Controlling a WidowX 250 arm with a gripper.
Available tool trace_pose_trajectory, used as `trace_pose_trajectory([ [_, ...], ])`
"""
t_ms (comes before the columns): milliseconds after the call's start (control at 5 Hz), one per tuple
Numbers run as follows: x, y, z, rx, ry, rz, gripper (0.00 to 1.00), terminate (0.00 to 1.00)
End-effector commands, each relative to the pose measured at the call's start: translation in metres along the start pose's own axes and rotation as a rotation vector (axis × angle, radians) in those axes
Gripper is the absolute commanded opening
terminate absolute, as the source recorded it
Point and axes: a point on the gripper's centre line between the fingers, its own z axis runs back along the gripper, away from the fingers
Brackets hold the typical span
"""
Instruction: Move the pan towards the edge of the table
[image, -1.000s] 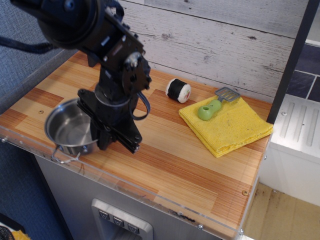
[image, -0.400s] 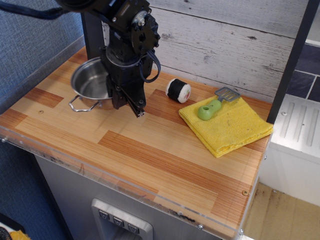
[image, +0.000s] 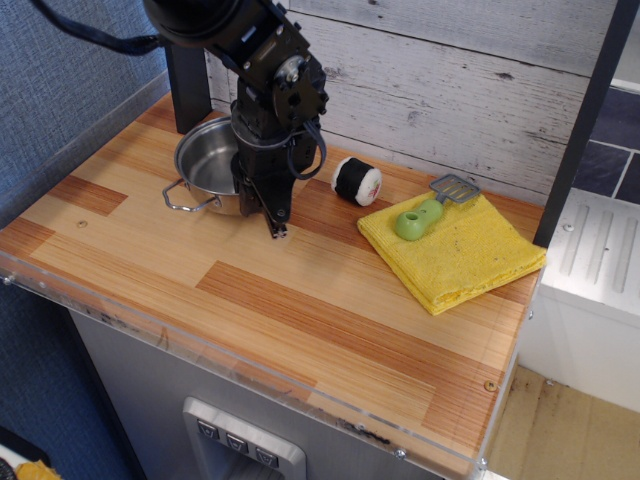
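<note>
The observation.image view looks down at a wooden table (image: 300, 300) with a clear strip along its front edge. The pan (image: 208, 160) sits toward the back left of the table, close to the wall and well apart from the front edge. One thin wire handle sticks out on its left side, toward the front. The black robot arm (image: 265, 90) reaches down from the upper left and stands over the right part of the pan, hiding that side of the rim. The gripper (image: 270, 205) points downward, its tips ending near the table just to the right of the pan. The fingers look dark and close together, but I cannot tell whether they are pinching the pan's rim or simply pressed shut beside it. To the right, a small black and white roll (image: 357, 181) lies near the wall. Further right, a folded yellow cloth (image: 455, 255) lies flat, with a green-handled spatula (image: 432, 210) resting on its back corner.
</note>
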Motion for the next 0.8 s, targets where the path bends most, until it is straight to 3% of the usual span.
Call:
trace_pose_trajectory([
  [0,-0.002,0.041,-0.001,0.060,-0.011,-0.020,0.00,0.00],
  [600,-0.011,0.042,-0.009,-0.005,-0.018,0.085,0.00,0.00],
])
